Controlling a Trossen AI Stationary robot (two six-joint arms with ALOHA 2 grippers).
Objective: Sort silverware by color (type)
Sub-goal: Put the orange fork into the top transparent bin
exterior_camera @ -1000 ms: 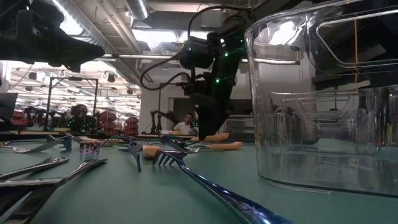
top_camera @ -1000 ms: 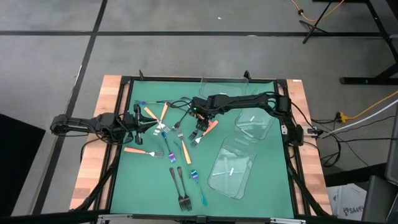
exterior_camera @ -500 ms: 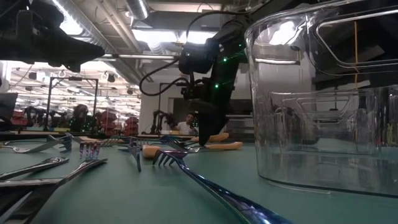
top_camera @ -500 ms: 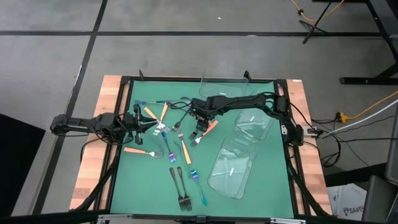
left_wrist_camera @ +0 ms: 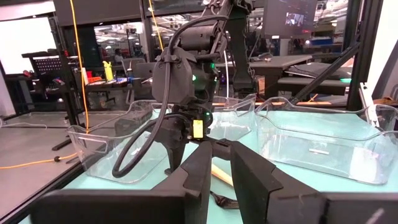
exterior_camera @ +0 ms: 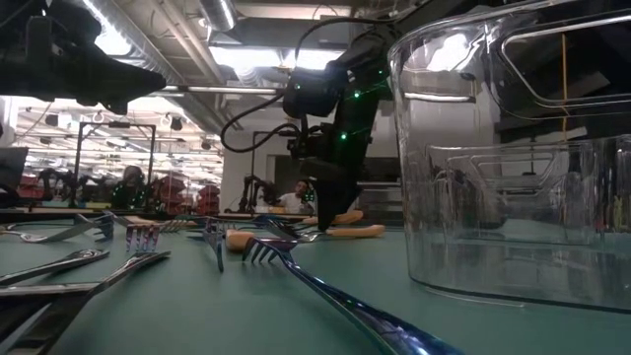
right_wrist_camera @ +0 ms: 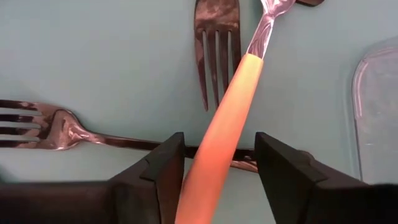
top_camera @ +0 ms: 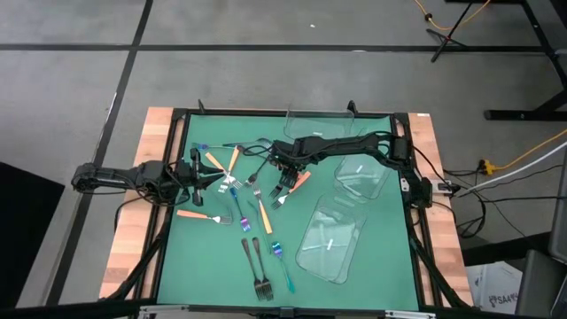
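Observation:
Silverware lies scattered on the green mat [top_camera: 204,257]: orange-handled forks [top_camera: 193,214], dark forks [top_camera: 257,266] and a blue-teal one [top_camera: 285,273]. My right gripper [top_camera: 285,183] points steeply down over one orange-handled fork [right_wrist_camera: 233,106] at mid-table. It is open, with a finger on either side of the handle, and I see no touch. That handle lies across a dark fork [right_wrist_camera: 62,127]. My left gripper [top_camera: 209,177] waits level at the left edge, with a narrow empty gap [left_wrist_camera: 221,168] between its fingers.
Three clear plastic trays stand on the right half: one near the front [top_camera: 332,239], one by the right arm [top_camera: 361,177] and one at the far edge [top_camera: 323,120]. Another dark fork head [right_wrist_camera: 214,43] lies just beyond the orange handle. Forks crowd the mat's left and middle.
My right gripper has sunk a little toward the orange-handled fork and has partly closed. The forks have kept their places.

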